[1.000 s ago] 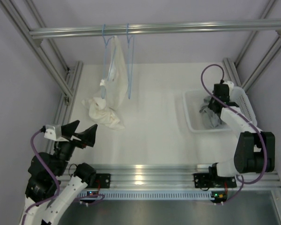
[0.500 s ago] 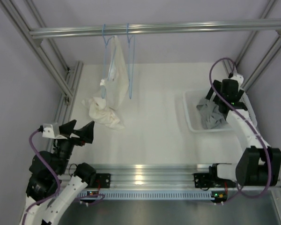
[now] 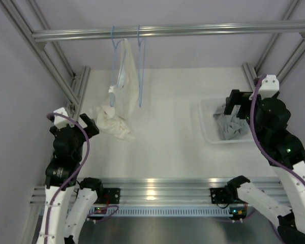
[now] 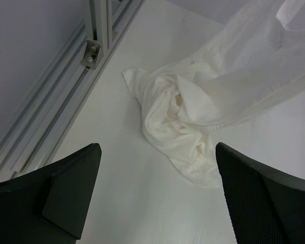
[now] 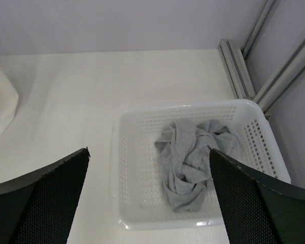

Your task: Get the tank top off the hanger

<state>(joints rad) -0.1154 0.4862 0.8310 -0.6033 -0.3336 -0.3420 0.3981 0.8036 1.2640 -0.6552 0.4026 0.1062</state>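
From above, the grey tank top (image 3: 229, 127) lies crumpled in the white basket (image 3: 206, 136) on the right, and one blue hanger (image 3: 141, 76) hangs bare from the rail (image 3: 193, 30). In the left wrist view, the left gripper (image 4: 157, 162) is spread wide and empty over a white garment (image 4: 183, 112). In the right wrist view, the right gripper (image 5: 148, 157) is also spread wide, holding nothing, above the basket.

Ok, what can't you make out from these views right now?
- Top view: the right arm covers the right side of the basket and part of the tank top.
- Top view: the cream garment hides part of the left hanger below its hook.
- Right wrist view: the left edge cuts off the cream garment; no hanger in frame.
- Left wrist view: the top edge cuts off that garment's upper part.
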